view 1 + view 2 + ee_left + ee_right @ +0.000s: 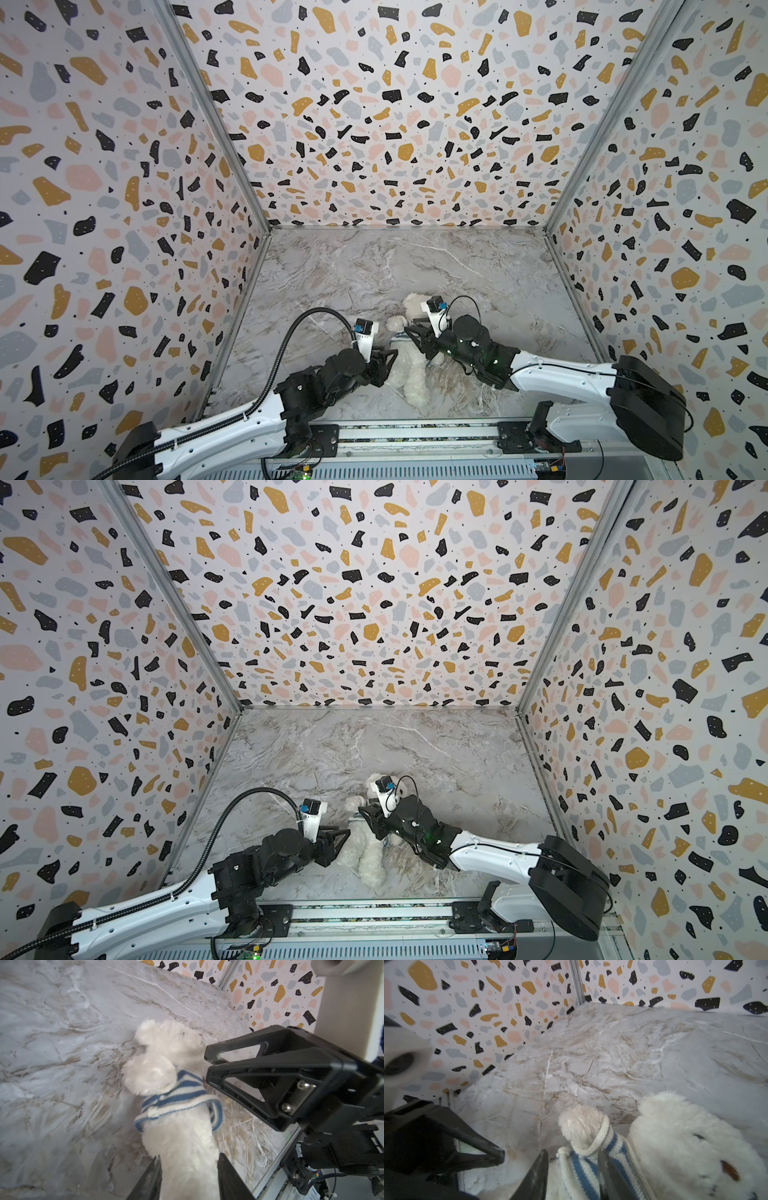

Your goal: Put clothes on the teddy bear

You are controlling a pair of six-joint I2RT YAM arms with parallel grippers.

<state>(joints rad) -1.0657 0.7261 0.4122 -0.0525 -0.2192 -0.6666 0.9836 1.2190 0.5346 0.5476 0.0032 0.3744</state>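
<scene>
Teddy bear (409,374) laid face-up on marble table (374,266), nr front edge; striped shirt (176,1095) worn round chest.
L gripper (190,1156) parted astride bear's lower body, hold can't be told; R gripper (572,1152) parted, shirt fabric between.

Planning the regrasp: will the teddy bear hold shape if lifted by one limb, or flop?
Likely flops: the teddy bear looks like soft plush, lying slack on the marble table. Fluffy, so probably light. A push may drag the knitted striped shirt, bunched round its chest, not the body.
</scene>
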